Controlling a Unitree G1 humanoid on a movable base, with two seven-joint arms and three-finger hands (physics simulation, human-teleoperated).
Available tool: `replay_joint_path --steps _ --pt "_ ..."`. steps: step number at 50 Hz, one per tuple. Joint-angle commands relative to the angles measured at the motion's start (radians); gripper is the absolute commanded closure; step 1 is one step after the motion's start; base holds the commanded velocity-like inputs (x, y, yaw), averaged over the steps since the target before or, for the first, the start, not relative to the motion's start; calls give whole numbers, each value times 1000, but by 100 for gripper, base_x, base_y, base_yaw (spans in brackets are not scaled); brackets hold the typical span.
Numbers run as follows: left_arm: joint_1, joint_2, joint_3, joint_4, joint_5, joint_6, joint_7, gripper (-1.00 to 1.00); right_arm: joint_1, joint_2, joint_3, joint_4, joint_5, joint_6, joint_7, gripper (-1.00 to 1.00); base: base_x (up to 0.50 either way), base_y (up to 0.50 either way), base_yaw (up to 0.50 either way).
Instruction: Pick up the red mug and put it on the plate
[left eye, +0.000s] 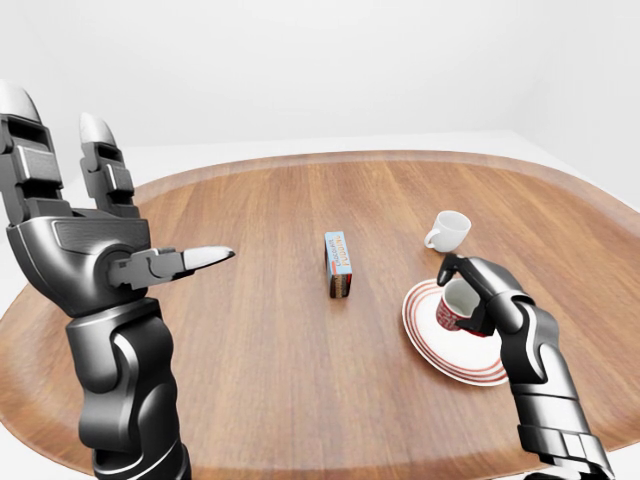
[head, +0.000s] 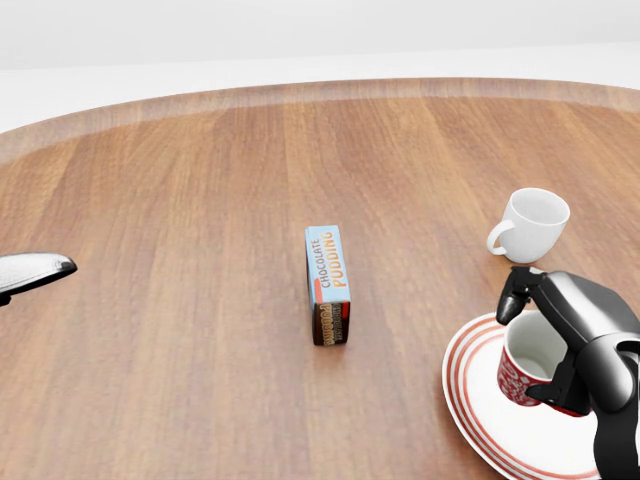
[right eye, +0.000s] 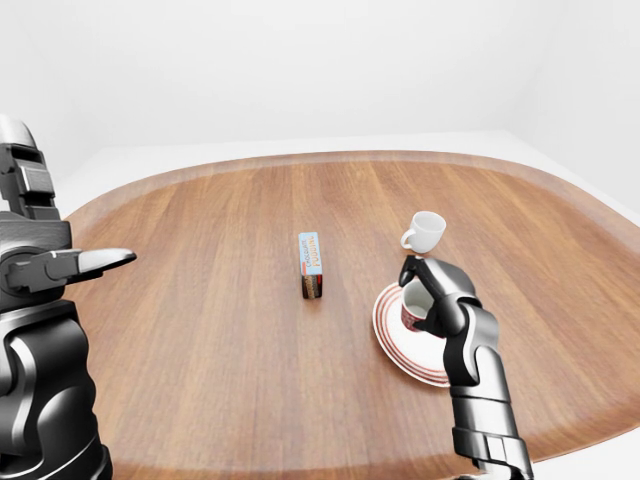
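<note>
Fingers of the right hand (head: 555, 335) close around the red patterned mug (head: 528, 365), which is over the red-ringed white plate (head: 480, 400) on the round wooden counter (head: 200, 200). Left hand (left eye: 95, 240) is raised, fingers spread, holding nothing.

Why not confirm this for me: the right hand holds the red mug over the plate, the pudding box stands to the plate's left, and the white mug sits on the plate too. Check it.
One thing is wrong: the white mug is not on the plate. In the head view it stands on the bare table, above the plate's rim. The rest holds: the right hand grips the red mug over the plate, and the pudding box stands to the left.
</note>
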Motion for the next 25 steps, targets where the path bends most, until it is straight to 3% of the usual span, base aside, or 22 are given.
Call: replay_joint_path --steps 1,9,25 --pt "0 3 2 -2 -3 0 1 -100 -63 -74 -15 140 98 0 -72 100 0 0 0" --pt "0 3 3 -1 -2 0 0 -100 -129 -110 -10 240 120 0 -111 100 0 0 0" --pt "-2 4 4 -7 -7 0 5 -100 -240 -135 47 575 167 0 -298 100 0 0 0"
